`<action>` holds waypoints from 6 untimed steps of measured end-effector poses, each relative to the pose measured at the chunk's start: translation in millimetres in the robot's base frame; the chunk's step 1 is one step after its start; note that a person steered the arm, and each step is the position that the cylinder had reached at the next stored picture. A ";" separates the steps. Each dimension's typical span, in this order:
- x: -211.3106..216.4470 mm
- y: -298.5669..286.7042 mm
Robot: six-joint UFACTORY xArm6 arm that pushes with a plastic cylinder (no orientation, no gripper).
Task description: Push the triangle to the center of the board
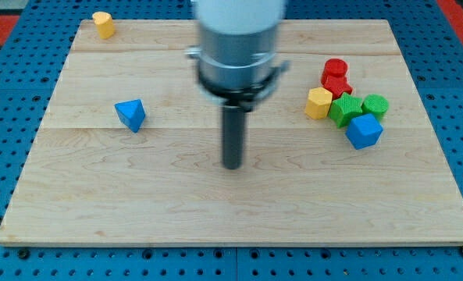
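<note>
No claw on this arm: it ends in a plain dark rod, so nothing can open, clench or grasp. The tip (pixel 232 165) sits on the board (pixel 215 218) midway across but well toward the near edge, touching no block.

Near to far, clock read from board centre:
- Near edge, 6 o'clock: bare wood.
- Blue cube (pixel 364 130), about 3 o'clock, nearest of the right-hand cluster.
- Two green blocks (pixel 345 110) (pixel 375 104) and a yellow block (pixel 319 102) just behind it, packed close; shapes not clear.
- Two red blocks (pixel 336 76) further back in the same clump, one behind the other.
- Blue triangle (pixel 130 114), about 9 to 10 o'clock, alone, well apart from the tip and from everything else.
- Second yellow block (pixel 102 23), far corner, about 11 o'clock.

Judgement: the push has not begun. The tip stands nearer the near edge than where the triangle should end up, on the wrong side of it. To do this well, I'd take the tip round to the triangle's outer side, toward 9 to 10 o'clock beyond it, passing wide so it isn't nudged outward. Then push back toward centre along a line through its middle. A wedge shape may pivot off an off-centre contact, so short corrected pushes look safer. The cluster at 3 o'clock is far off the path.
</note>
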State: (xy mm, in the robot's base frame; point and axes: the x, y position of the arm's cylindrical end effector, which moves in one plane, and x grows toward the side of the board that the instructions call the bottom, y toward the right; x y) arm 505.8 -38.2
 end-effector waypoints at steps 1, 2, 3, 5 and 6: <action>-36.8 -119.9; -69.5 -159.8; -72.2 -73.6; -90.7 -67.8; -99.7 -95.1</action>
